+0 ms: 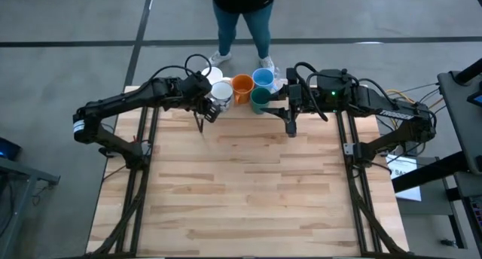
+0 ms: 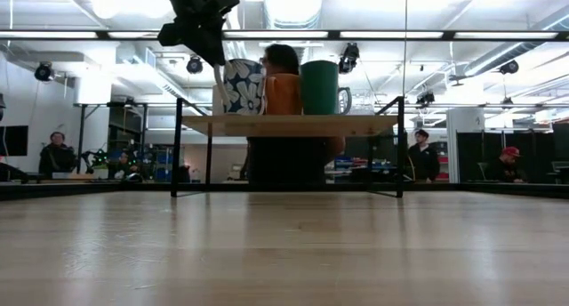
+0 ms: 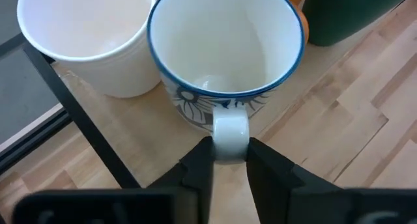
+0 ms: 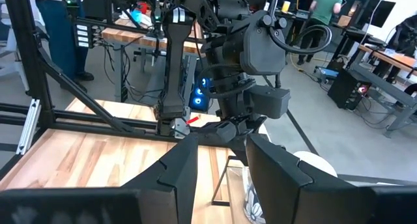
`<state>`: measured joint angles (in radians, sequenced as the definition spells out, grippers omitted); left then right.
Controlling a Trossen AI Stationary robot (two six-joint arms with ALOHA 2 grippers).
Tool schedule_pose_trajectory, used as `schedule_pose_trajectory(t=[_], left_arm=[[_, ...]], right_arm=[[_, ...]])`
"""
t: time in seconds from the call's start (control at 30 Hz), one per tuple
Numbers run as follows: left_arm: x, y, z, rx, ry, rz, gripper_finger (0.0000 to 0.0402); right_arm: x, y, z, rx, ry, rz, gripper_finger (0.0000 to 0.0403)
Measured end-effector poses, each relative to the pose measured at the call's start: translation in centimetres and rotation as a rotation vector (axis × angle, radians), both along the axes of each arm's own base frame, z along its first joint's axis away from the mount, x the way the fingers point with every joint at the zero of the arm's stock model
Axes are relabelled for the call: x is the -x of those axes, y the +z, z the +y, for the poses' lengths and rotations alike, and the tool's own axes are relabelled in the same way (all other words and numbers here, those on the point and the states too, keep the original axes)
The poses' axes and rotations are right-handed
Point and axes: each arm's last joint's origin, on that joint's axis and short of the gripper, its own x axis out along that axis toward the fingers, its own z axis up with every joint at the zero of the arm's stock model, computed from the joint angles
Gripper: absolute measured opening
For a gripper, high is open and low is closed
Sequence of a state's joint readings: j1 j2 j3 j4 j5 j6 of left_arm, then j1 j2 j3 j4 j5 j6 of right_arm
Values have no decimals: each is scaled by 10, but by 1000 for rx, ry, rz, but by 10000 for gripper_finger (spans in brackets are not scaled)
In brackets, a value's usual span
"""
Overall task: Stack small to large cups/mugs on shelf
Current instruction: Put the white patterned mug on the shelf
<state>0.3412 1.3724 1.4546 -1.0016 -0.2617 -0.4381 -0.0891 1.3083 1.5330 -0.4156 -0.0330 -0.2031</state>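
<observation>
Glossy ceramic patterned mug (image 3: 225,61), light wooden shelf (image 2: 289,124), matt dark fingers (image 3: 199,168)

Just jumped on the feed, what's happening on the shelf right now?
The left gripper has its fingers on either side of the handle of the dark-patterned white mug, which sits on the shelf next to a plain white mug. The orange mug, light blue mug and dark green cup are grouped on the shelf too. The right gripper waits open and empty just in front of the shelf. A person stands behind the table.
</observation>
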Motion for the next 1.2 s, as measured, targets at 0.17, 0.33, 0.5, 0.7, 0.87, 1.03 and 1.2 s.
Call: schedule_pose_trajectory(t=[0.17,0.33,0.5,0.7,0.87,1.03,1.2], left_arm=[[0,0,0,-3,1,-5,98],[0,0,0,-5,-3,-3,71],[-1,1,1,-13,-4,-6,48],[0,2,0,-15,-5,-14,45],[3,5,-1,-24,-12,-21,45],[4,6,-1,-28,-18,-20,45],[0,3,0,-28,-21,-13,45]], right_arm=[[0,0,0,0,0,0,125],[0,0,0,0,0,0,125],[0,0,0,4,0,0,125],[0,0,0,6,1,0,125],[0,0,0,6,1,1,125],[0,-1,0,6,1,3,125],[0,-1,0,6,1,5,125]])
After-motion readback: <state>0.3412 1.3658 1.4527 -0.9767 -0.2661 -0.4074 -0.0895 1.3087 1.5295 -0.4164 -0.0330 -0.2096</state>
